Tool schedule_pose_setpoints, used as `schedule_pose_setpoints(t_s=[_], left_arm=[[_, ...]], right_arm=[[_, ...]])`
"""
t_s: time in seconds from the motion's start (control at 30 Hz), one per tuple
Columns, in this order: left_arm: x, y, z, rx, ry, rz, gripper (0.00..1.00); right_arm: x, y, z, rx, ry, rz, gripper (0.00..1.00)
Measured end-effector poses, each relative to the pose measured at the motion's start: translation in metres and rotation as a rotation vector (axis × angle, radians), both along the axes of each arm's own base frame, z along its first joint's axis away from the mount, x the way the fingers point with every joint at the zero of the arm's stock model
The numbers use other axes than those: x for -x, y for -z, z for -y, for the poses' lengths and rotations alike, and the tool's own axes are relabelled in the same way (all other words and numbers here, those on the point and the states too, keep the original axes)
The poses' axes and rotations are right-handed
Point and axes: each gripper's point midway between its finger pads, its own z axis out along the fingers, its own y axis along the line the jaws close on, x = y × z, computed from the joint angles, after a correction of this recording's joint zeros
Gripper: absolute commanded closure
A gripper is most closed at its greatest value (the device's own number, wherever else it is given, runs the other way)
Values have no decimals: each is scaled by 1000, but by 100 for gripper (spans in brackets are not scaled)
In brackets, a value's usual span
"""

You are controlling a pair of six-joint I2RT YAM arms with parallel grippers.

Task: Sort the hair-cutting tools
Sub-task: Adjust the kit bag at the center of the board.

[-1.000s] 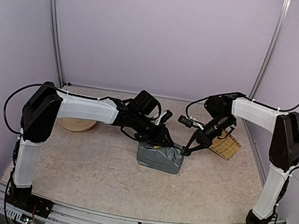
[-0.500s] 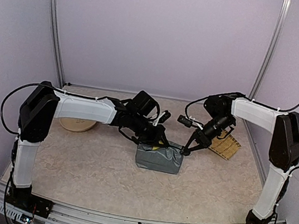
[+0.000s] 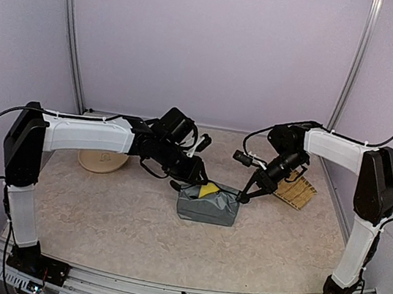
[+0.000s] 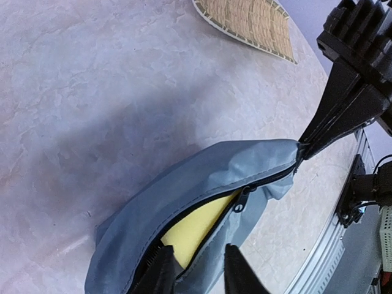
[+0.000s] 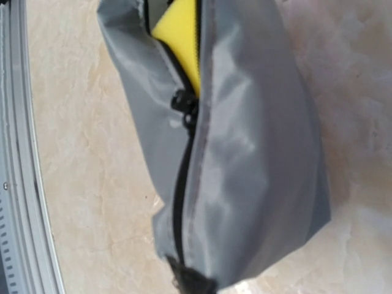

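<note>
The grey zip pouch [image 3: 208,205] lies mid-table with its zip partly open, and something yellow [image 3: 208,190] shows inside. My left gripper [image 3: 184,182] is open at the pouch's left end. In the left wrist view [image 4: 197,277] one finger sits at the opening and the other outside the near flap, below the zip pull [image 4: 242,199]. My right gripper [image 3: 244,196] is shut on the pouch's right end, which also shows in the right wrist view [image 5: 191,283]. No scissors, clipper, comb or small black piece are in view.
A round beige plate [image 3: 100,163] sits at the back left, partly behind my left arm. A woven straw mat [image 3: 298,191] lies at the right, near my right arm. The metal rail [image 3: 182,293] runs along the near edge.
My left gripper has drawn back to the left from over the pouch, and the opening now shows yellow inside. My right gripper has kept its hold and not moved.
</note>
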Motion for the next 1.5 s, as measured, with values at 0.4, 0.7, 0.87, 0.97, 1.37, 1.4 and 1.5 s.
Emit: schedule_pose_setpoints(t_s=[0.4, 0.7, 0.87, 0.97, 1.37, 1.4, 1.5], left_arm=[[9, 3, 48, -86, 82, 170, 66], [-1, 10, 51, -203, 74, 262, 70], [-3, 10, 48, -242, 75, 296, 65], [0, 11, 49, -255, 88, 317, 64], [8, 20, 44, -299, 109, 347, 72], [8, 20, 44, -305, 108, 348, 72], [6, 22, 45, -326, 105, 354, 70]], right_arm=[[0, -5, -5, -10, -10, 12, 100], [1, -4, -5, -3, -7, 4, 100], [1, -4, -5, -1, -5, 2, 100], [1, -4, -5, 0, -4, 1, 100], [3, -3, -3, 13, 0, -10, 100], [3, -3, -2, 15, 2, -11, 100], [2, -2, 0, 25, 10, -13, 100]])
